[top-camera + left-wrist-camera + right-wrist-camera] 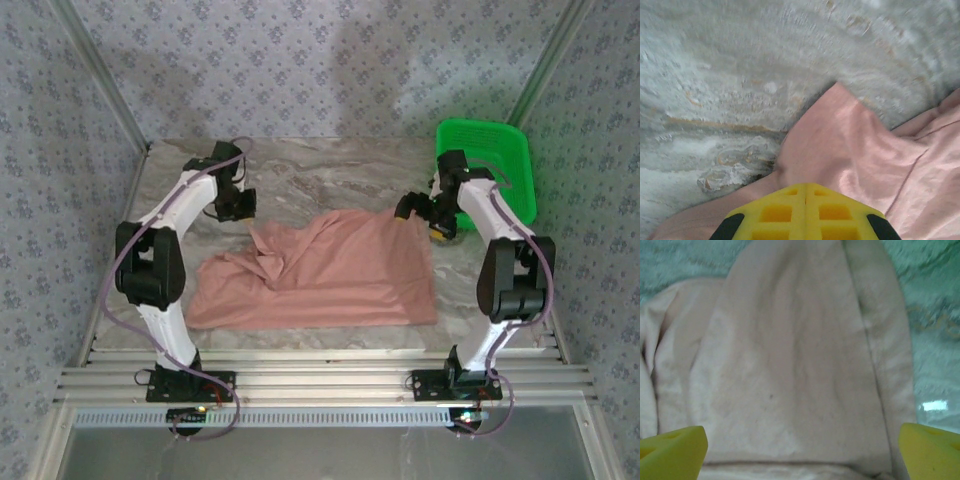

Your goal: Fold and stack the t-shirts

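- From above: salmon-pink t-shirt (330, 270) spread rumpled across the middle of the marble table (330, 170). Left gripper (243, 205) at its far left corner, right gripper (408, 210) at its far right corner. Green basket (495, 150) behind the right arm, apart from the cloth.
- Left wrist: yellow fingers (785, 212) pressed flat together, pinching the t-shirt (850, 140). A pointed fold of pink cloth just ahead, grey-veined table (740, 75) beyond.
- Right wrist: yellow fingertips (672, 447) spread wide to either edge, nothing gripped. T-shirt (790, 350) lying between and beneath them, seam on the right, table (930, 315) beside it.
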You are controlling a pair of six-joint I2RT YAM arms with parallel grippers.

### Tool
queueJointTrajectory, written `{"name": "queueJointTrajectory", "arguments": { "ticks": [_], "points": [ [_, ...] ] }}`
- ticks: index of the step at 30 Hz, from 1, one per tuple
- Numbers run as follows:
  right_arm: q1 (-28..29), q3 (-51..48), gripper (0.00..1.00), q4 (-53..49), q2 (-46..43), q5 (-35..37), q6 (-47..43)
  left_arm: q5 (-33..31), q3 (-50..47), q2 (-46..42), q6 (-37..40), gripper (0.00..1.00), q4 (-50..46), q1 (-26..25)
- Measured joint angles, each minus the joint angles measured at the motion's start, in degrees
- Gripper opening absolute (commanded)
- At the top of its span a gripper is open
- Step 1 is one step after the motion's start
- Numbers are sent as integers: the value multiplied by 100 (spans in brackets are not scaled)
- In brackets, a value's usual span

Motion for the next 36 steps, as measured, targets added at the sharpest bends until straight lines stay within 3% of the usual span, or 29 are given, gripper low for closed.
{"name": "queueJointTrajectory", "arguments": {
  "ticks": [8,18,21,26,31,36],
  "points": [
    [201,1246,91,-101,1255,540,9,17,354,-243,184,0,-151,192],
    [728,2800,73,-479,2435,1307,129,103,424,-728,374,0,-262,1014],
    [769,3134,66,-649,2765,1508,184,247,424,-918,459,0,-273,1069],
    [815,3456,63,-949,3121,1996,254,367,345,-1106,586,0,-278,1038],
    [833,3547,44,-1060,3268,2337,258,363,79,-1272,643,0,-299,1279],
    [861,3543,14,-1062,3311,2500,273,363,2,-1405,673,0,-319,1628]
  ]
}}
